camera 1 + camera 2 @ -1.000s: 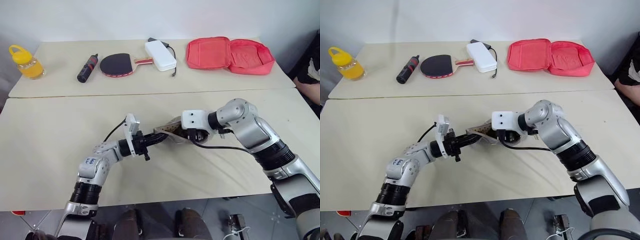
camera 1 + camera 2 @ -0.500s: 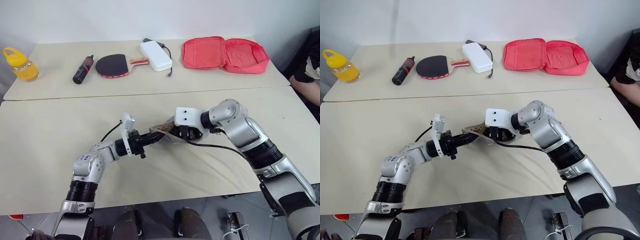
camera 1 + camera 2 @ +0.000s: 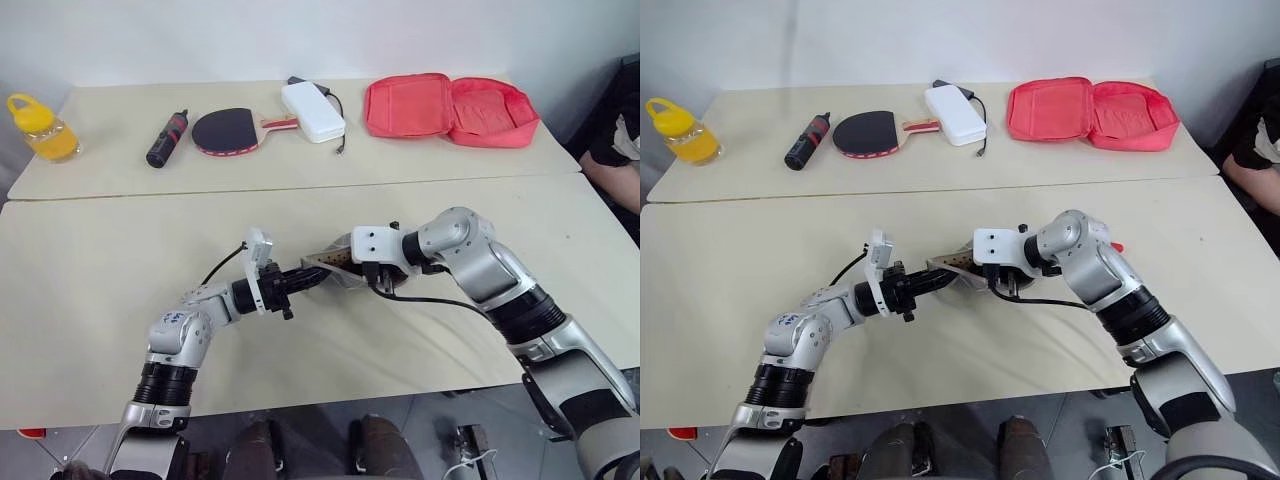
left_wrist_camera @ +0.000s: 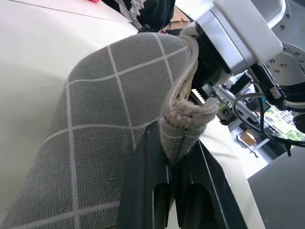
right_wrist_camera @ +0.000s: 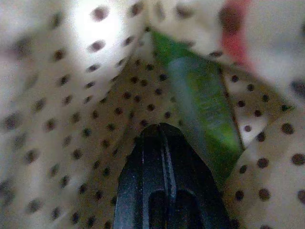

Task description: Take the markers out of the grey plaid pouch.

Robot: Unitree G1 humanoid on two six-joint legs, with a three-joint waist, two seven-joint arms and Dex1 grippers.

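The grey plaid pouch (image 3: 336,267) is held up over the near table between my two arms. My left gripper (image 4: 174,143) is shut on the pouch's zip edge, pinching the fabric (image 4: 109,109). My right gripper (image 5: 159,131) reaches into the pouch's mouth. Its two black fingers are shut together against the dotted beige lining (image 5: 86,119), with nothing between them. A bright green marker (image 5: 202,105) lies inside the pouch just beside those fingers. From the head views the right hand (image 3: 375,245) covers the pouch's opening and hides the marker.
On the far table stand a yellow bottle (image 3: 40,127), a black-and-red cylinder (image 3: 167,138), a table-tennis paddle (image 3: 235,130), a white box with a cable (image 3: 313,110) and an open red zip case (image 3: 450,108). A person's arm (image 3: 612,165) shows at the right edge.
My right gripper's fingers have shut inside the pouch and the hand has dipped slightly. My left gripper keeps its pinch on the pouch's edge. The camera shifted a little.
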